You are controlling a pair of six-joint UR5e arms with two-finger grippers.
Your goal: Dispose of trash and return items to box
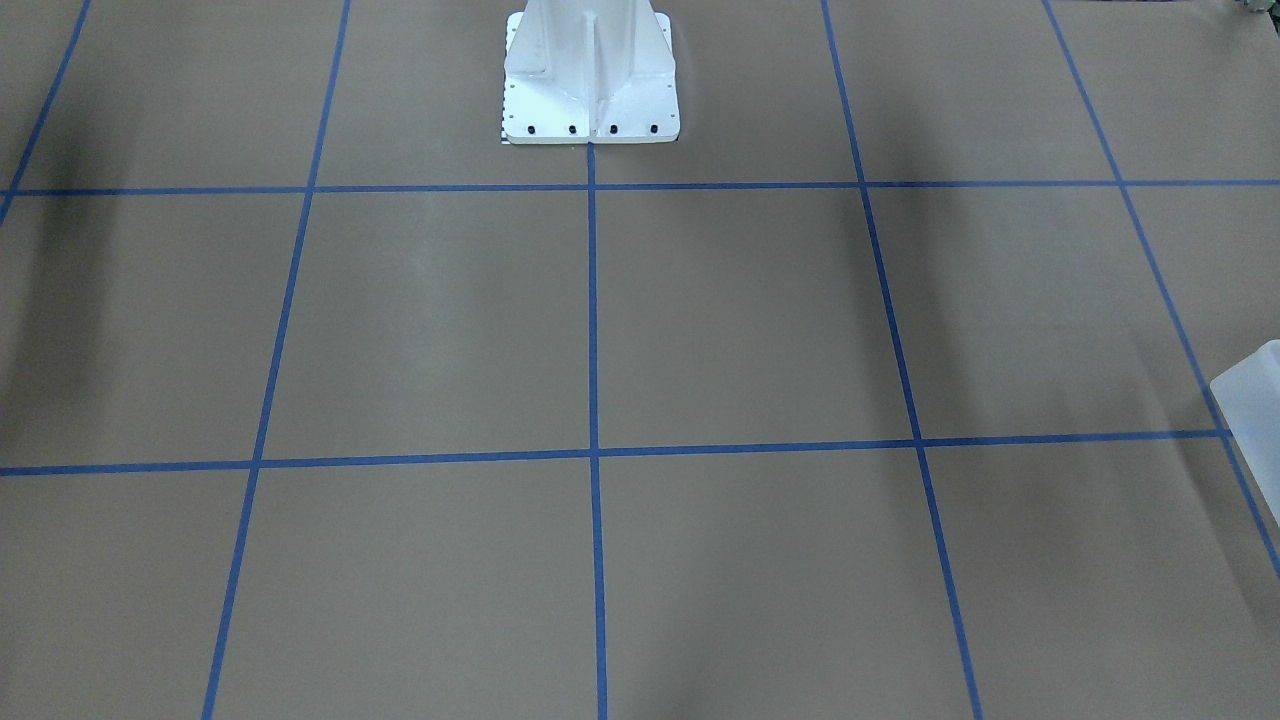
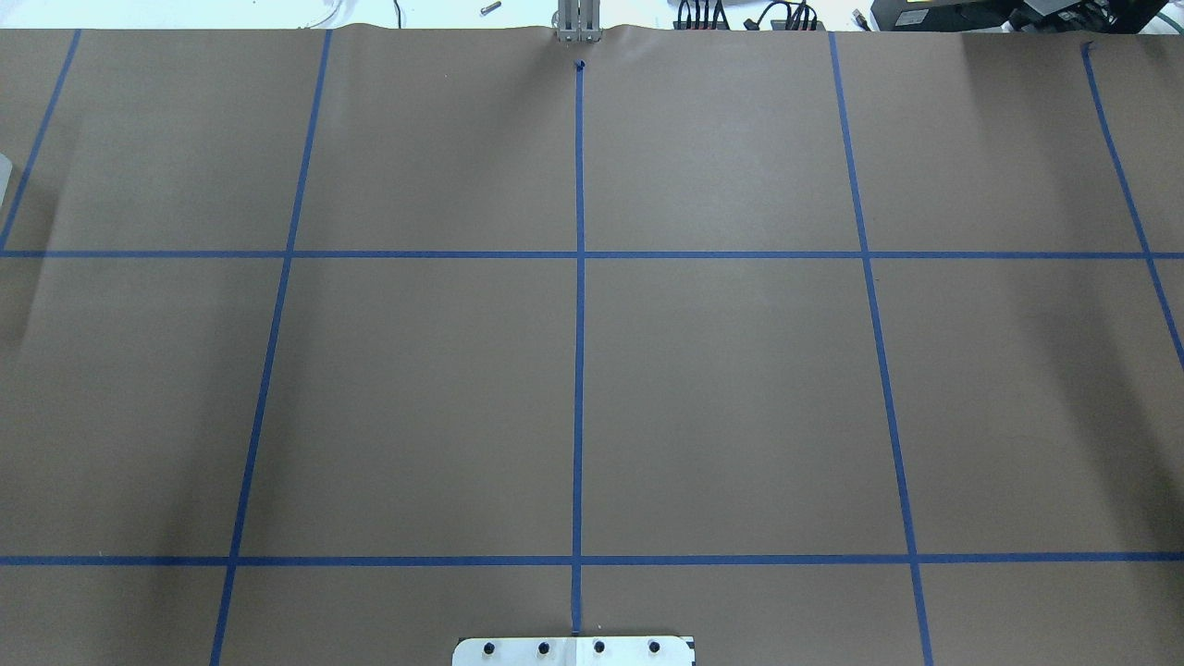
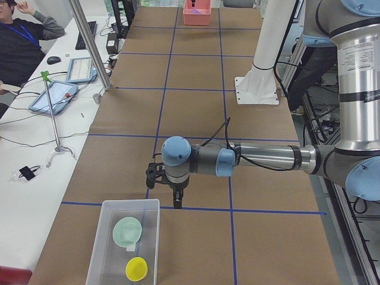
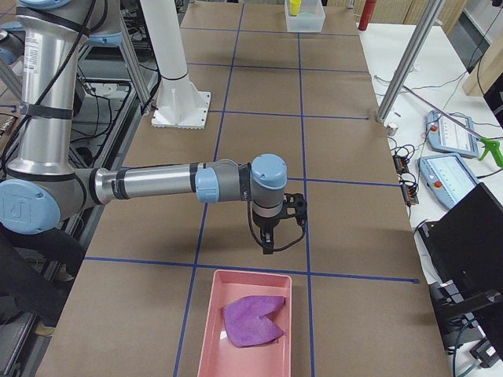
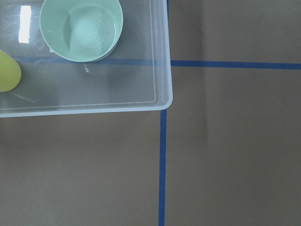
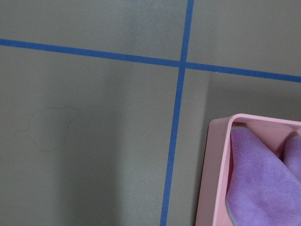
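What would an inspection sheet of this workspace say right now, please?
Surface: brown paper with blue tape grid.
Job's things: clear box holds green bowl and yellow cup; pink tray holds purple cloth.
Clutter: nothing seen.
Claws: left claw hangs near the clear box, right claw near the pink tray; open or shut cannot be told.
Cables: black cable along the left arm.
Surroundings: person seated at side desk; teach pendants.

- My left arm and right arm: silver tubes with pale blue joint caps.
- A black cable loops at my wrist.
- My left gripper and right gripper: black.
- My base: white, with four black screws.
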